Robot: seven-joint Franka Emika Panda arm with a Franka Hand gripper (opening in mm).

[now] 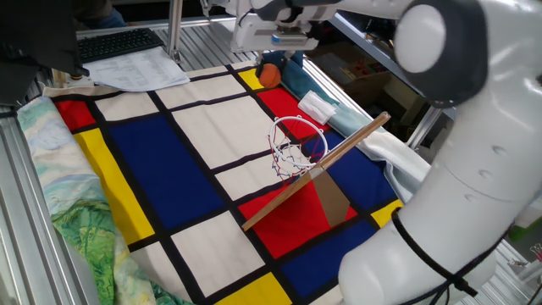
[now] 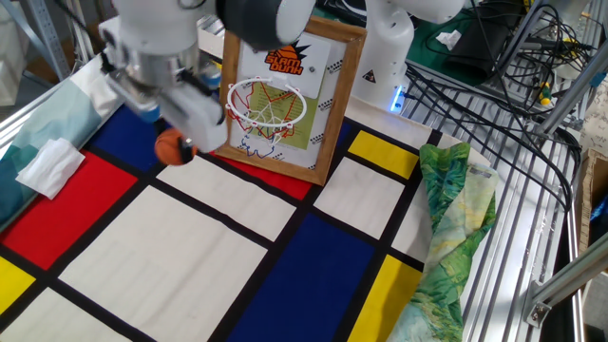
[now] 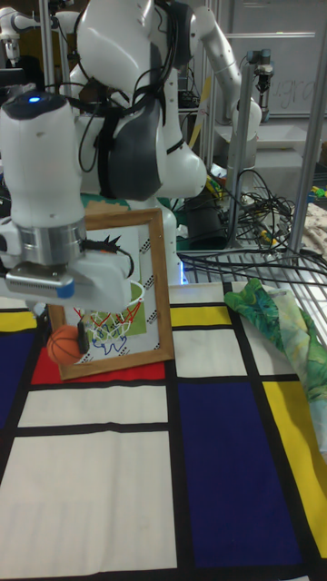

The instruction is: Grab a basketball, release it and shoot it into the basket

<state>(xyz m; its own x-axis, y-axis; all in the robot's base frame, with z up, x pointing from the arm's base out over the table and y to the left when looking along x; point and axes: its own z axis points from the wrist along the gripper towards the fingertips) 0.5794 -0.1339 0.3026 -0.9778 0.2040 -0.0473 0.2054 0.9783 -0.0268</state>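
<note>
A green cloth [image 2: 446, 223] lies beside the checkered mat [image 2: 313, 275].

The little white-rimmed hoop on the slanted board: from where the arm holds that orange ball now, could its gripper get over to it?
Probably yes. The gripper holds the small orange basketball in the air beside the white-rimmed hoop on its wood-framed board, and nothing stands between them.
</note>
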